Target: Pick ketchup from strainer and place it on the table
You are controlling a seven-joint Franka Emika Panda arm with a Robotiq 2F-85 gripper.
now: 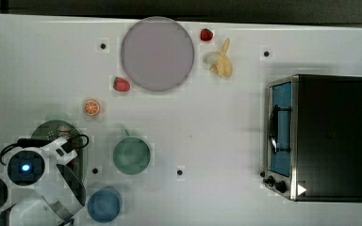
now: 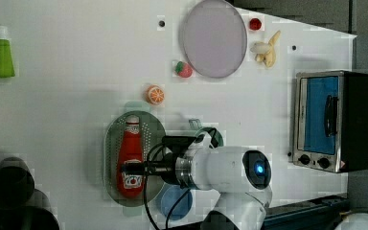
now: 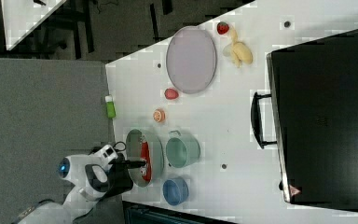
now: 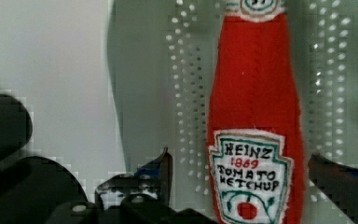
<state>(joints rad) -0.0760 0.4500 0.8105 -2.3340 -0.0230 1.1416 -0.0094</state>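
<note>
In the top view, the gripper [image 1: 68,149] hangs over the strainer [image 1: 45,129] with the arm covering most of the basket, the green cup [image 1: 131,155] close by on the top view's right of it and the blue cup [image 1: 104,205] just below; both cups look empty. The left view has the ketchup [image 2: 131,158] lying flat in the strainer, cap pointing away from the gripper's side of the label, directly under the fingertips, which sit over the lower label end. In the right view the claw reaches across the strainer rim above the bottle, the table [image 3: 223,121] bare just beyond the cups. The wrist view settles the claw's state: its fingers [image 4: 161,170] are spread wide, one on each side of the bottle's labelled body, not touching it. Risks, as I judge them: the bottle looks soft and tapered, so closing near the label's edge could let it slip or pivot; descending too far could drive the fingertips into the mesh; and lifting off-centre might tip the bottle against the rim and drag the strainer towards the green cup.
</note>
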